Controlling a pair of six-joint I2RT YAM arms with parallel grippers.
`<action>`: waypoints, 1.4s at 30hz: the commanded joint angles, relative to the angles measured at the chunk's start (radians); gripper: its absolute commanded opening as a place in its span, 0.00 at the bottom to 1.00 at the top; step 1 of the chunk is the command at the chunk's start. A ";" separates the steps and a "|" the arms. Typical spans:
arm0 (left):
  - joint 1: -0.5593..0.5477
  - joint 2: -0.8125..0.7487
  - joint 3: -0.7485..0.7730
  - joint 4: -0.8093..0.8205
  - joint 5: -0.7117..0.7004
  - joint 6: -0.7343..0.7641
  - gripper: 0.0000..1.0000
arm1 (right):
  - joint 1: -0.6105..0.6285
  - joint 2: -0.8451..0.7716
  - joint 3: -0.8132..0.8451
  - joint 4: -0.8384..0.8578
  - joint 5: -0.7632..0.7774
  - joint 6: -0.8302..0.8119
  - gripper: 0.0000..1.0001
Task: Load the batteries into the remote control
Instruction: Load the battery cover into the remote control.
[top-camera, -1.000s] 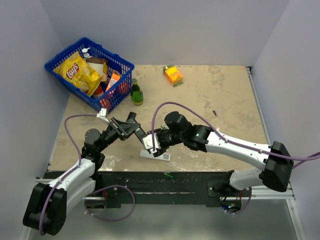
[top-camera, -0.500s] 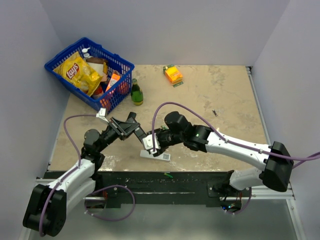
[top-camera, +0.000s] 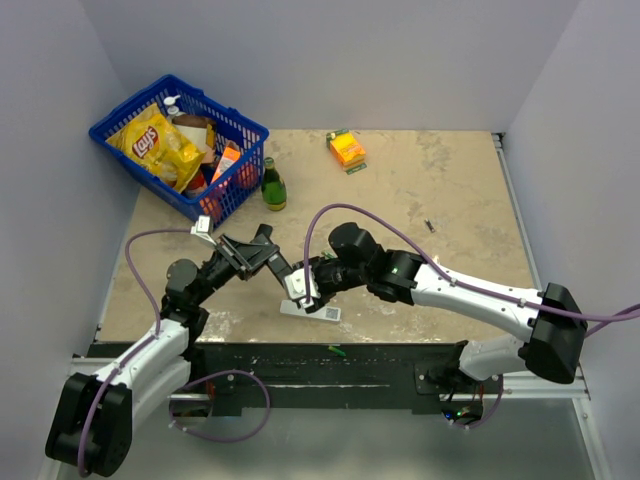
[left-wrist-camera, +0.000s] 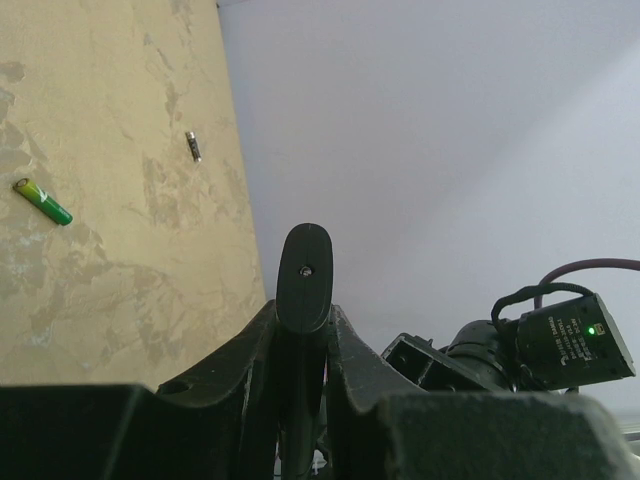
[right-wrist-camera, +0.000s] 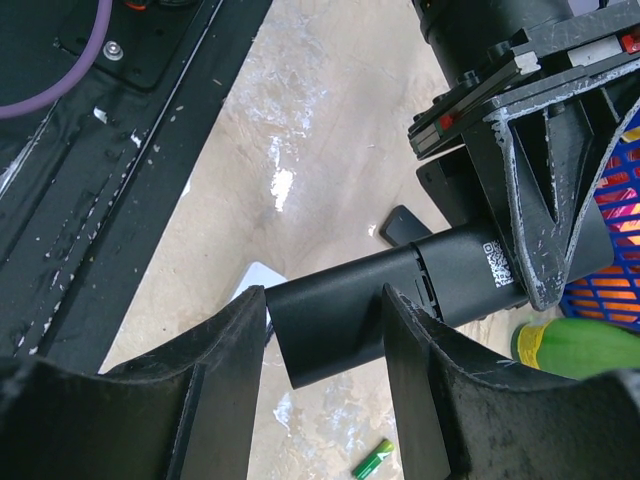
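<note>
The black remote control (top-camera: 283, 270) hangs above the table's near middle, with my left gripper (top-camera: 270, 258) shut on its upper part. In the left wrist view its rounded end (left-wrist-camera: 305, 272) sticks out between the closed jaws of the left gripper (left-wrist-camera: 302, 315). My right gripper (right-wrist-camera: 325, 300) has its jaws apart over the remote control's (right-wrist-camera: 400, 295) free end, one fingertip at the end corner and the other by the cover seam. One green battery (right-wrist-camera: 372, 460) lies on the table below, also seen as a battery (left-wrist-camera: 42, 201) in the left wrist view.
A flat white remote (top-camera: 312, 312) lies under the grippers. A green bottle (top-camera: 272, 187) stands beside a blue basket (top-camera: 232, 117) of snacks at the back left. An orange box (top-camera: 346, 148) sits at the back. A small dark flat piece (right-wrist-camera: 405, 225) rests on the table.
</note>
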 joint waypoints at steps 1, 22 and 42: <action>-0.023 -0.043 0.060 0.139 0.122 -0.098 0.00 | -0.015 0.014 0.001 0.040 0.089 0.017 0.51; -0.076 -0.040 0.114 0.097 0.209 -0.052 0.00 | -0.079 0.040 0.032 0.100 0.083 -0.035 0.52; -0.148 -0.028 0.140 0.056 0.235 -0.003 0.00 | -0.159 0.084 0.058 0.168 0.093 -0.053 0.52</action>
